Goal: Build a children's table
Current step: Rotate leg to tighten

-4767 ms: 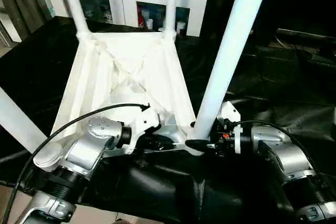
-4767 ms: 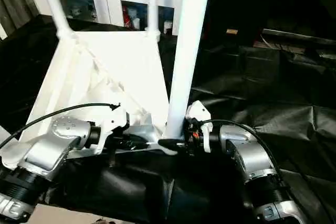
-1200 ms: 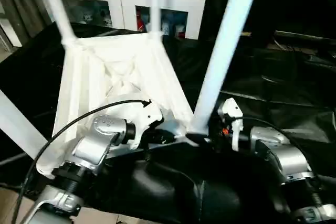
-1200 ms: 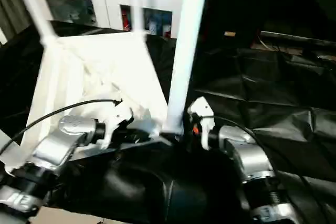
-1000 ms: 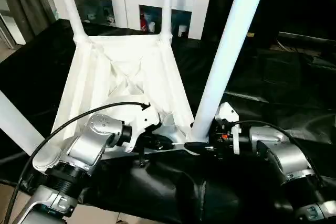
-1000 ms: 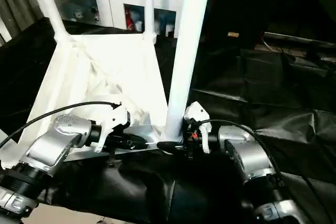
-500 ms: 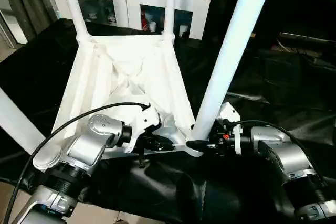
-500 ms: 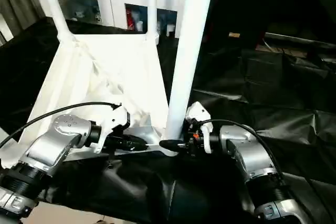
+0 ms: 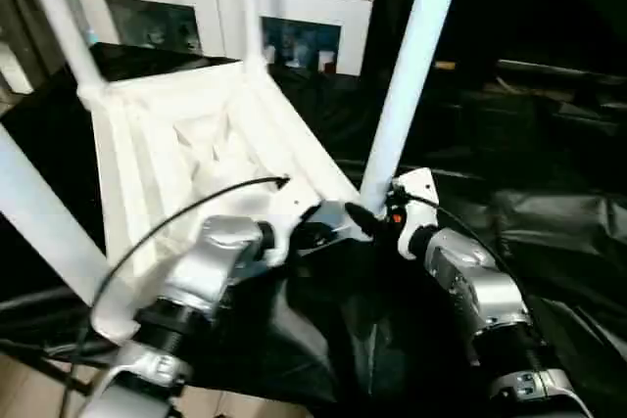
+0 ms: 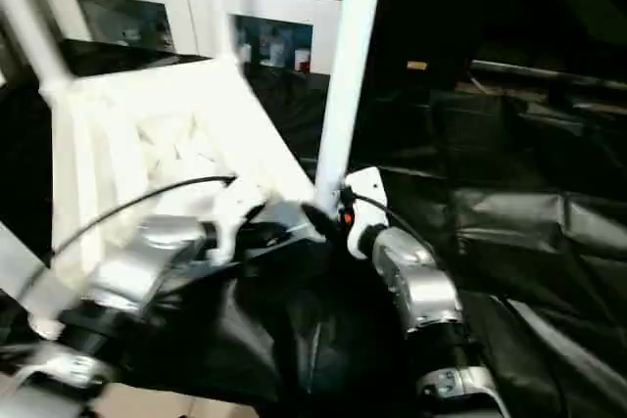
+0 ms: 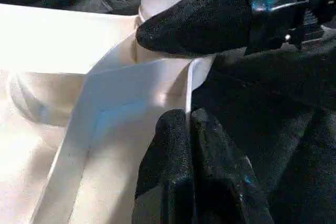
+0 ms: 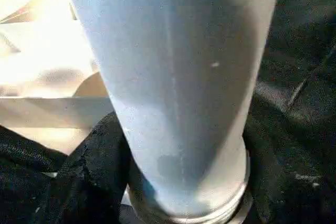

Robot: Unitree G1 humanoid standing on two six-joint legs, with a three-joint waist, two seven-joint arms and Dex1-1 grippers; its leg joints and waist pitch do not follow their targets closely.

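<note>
The table rim [image 11: 136, 77] was pinched by the clenched left end effector [image 11: 186, 129] for steadiness; the leg [image 12: 173, 77] was grasped by the right end effector [image 9: 367, 217] at its socket.

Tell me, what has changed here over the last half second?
The upturned children's table has turned. Its far end swung left and the corner with the near right leg moved up the head views, though the camera shifted a little too. Unchanged: the left gripper pinches the rim, and the right gripper clasps that leg's base.
</note>
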